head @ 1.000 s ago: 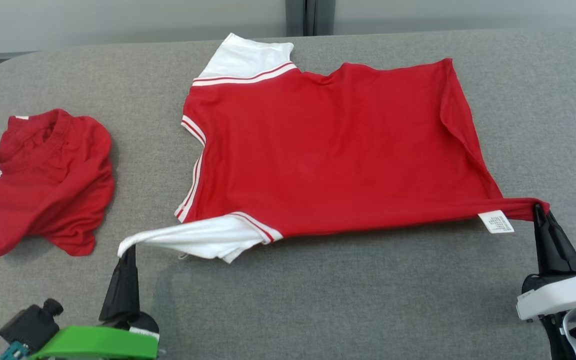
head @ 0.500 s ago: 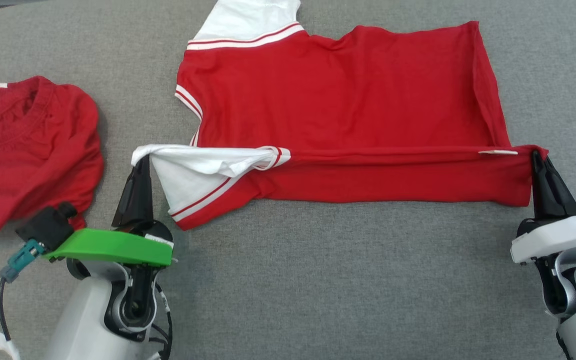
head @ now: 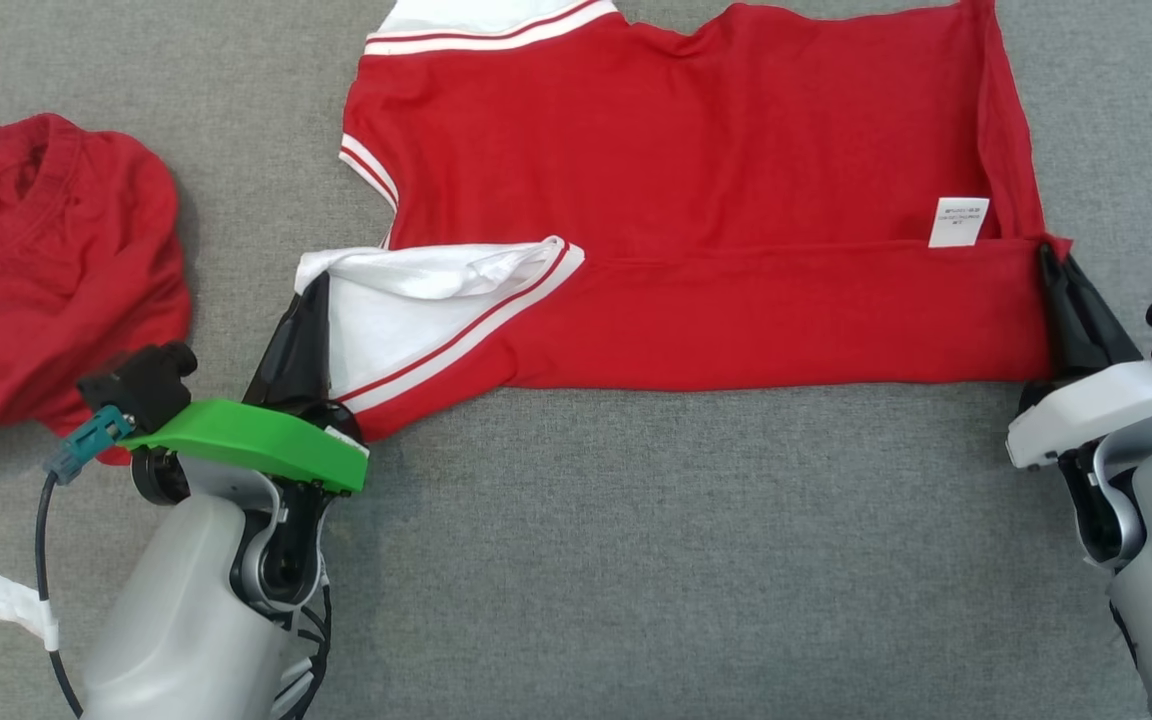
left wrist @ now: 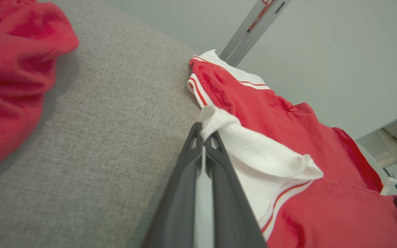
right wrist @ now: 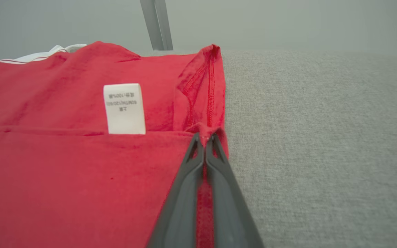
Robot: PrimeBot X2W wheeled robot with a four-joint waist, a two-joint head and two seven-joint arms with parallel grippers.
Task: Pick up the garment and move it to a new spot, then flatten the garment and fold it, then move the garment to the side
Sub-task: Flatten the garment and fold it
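The head view's top edge cuts off the far sleeve of the red fabric T-shirt with white sleeves [head: 696, 170], and its left edge crops a crumpled red garment [head: 46, 270]. Two garments lie on the grey fabric-covered surface [head: 686, 560]; one white care label [head: 958, 221] shows. Both arms reach forward: left gripper [head: 314, 285] clamps the near sleeve, right gripper [head: 1046, 252] the hem corner.

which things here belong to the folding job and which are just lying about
In the job:
red shirt, near edge folded over
left jaws, shut on its white sleeve
right jaws, shut on its hem corner

Lying about:
crumpled red garment, at the left, apart from the shirt, not gripped
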